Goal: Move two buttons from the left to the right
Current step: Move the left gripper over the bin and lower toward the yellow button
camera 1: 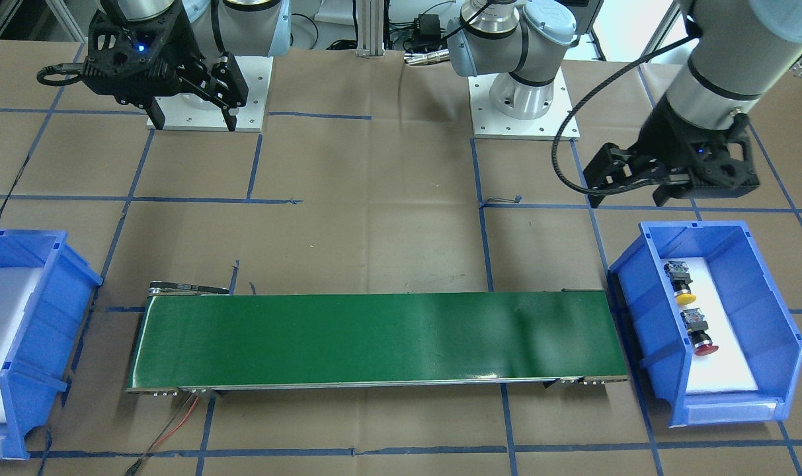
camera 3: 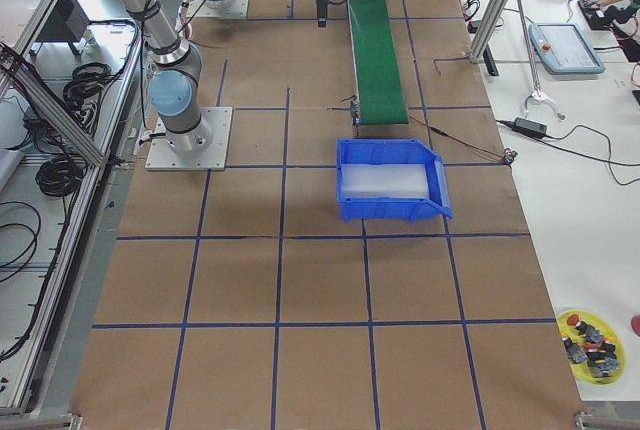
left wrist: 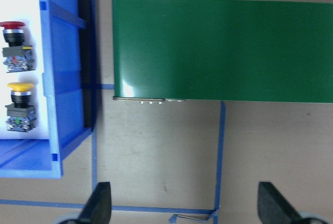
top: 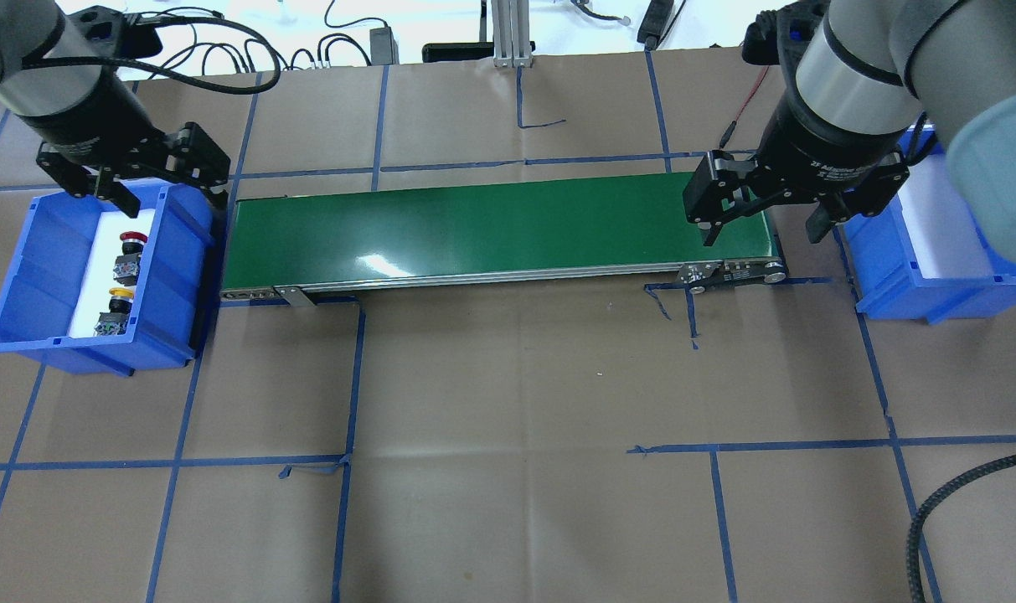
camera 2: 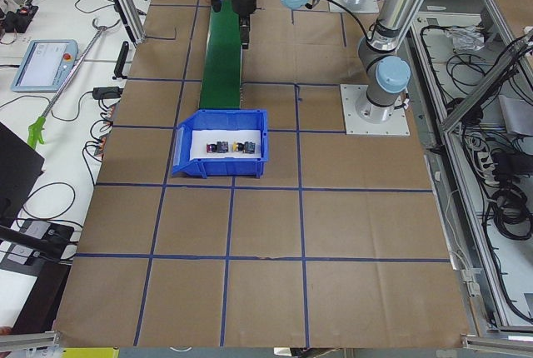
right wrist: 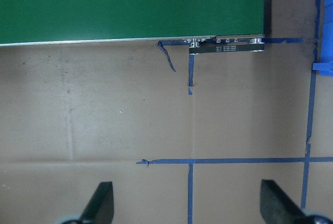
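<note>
The counter (top: pixel 508 469) fills almost every view. It is covered with brown paper, and blue tape lines divide it into big squares. Behind it, at the top of the overhead view, I see a white bench with black cables and a metal post. In the exterior left view, a pendant with a screen (camera 2: pixel 42 65) lies on a white desk at the left edge.

A long green conveyor belt (top: pixel 491 230) lies across the middle of the counter. One blue bin (top: pixel 172 276) stands just beside its left end in the overhead view, and a second blue bin (top: pixel 935 297) stands near its right end. Both have a white pad inside.

The left arm comes in from the upper left of the overhead view with the wrist turned down. The left pincer (top: pixel 176 205) hangs above the bare paper near the belt's left end. Its jaws stand wide apart and hold nothing. The right arm comes in from the upper right. The right pincer (top: pixel 763 236) hangs over the bare paper near the right end of the belt, also spread wide and empty.

Both buttons lie on their sides on the white pad of the left bin. The red button (top: pixel 129 251) is higher in the overhead view. The yellow button (top: pixel 116 308) is just below it, and they are not touching.
</note>
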Available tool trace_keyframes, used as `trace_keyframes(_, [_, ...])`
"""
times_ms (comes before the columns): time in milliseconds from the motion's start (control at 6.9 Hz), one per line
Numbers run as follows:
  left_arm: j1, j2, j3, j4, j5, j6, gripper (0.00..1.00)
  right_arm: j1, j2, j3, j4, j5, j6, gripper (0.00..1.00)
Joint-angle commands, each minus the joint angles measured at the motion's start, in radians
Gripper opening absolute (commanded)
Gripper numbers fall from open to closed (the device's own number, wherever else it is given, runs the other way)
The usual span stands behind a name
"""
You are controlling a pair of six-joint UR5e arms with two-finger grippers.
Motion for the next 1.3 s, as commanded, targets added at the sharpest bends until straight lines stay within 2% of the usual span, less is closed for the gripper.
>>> trace_keyframes(0, [0.198,-0.014,-0.006,0.002,0.005,0.258,1.00,0.000,0.000,0.001,0.000,0.000,0.000,1.00])
trace_keyframes(290, [0.316,-0.025,-0.006,0.007,0.005,0.328,1.00,0.000,0.000,0.001,0.000,0.000,0.000,1.00])
trace_keyframes(870, [0.346,-0.130,-0.009,0.094,0.005,0.354,1.00,0.000,0.000,0.001,0.000,0.000,0.000,1.00])
trace_keyframes(1160, [0.344,-0.195,-0.052,0.224,-0.005,0.371,1.00,0.000,0.000,0.003,0.002,0.000,0.000,1.00])
